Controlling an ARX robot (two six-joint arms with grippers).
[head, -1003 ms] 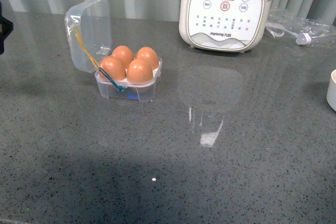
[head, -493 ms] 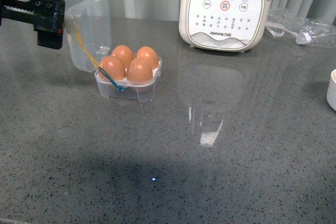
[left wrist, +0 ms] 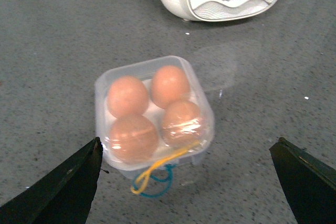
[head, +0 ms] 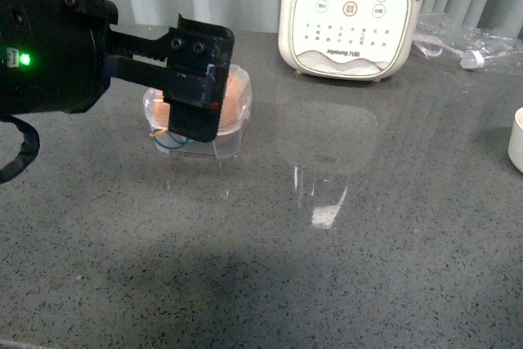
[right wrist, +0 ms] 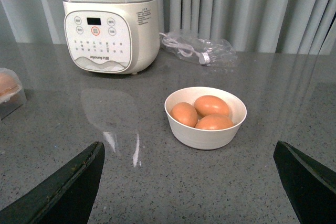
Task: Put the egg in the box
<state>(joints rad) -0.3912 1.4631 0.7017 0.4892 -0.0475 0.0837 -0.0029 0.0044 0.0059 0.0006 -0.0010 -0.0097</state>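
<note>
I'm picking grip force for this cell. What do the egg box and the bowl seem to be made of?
The egg box looks like thin clear plastic, glossy: all four eggs show through its closed lid, which catches highlights. The bowl looks like glazed ceramic or hard plastic, matte cream with a thick smooth rim; the pictures cannot settle which.

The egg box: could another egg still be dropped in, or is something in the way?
The clear lid is folded down over the egg box, and all four slots already hold eggs. The left gripper hangs open over it.
</note>
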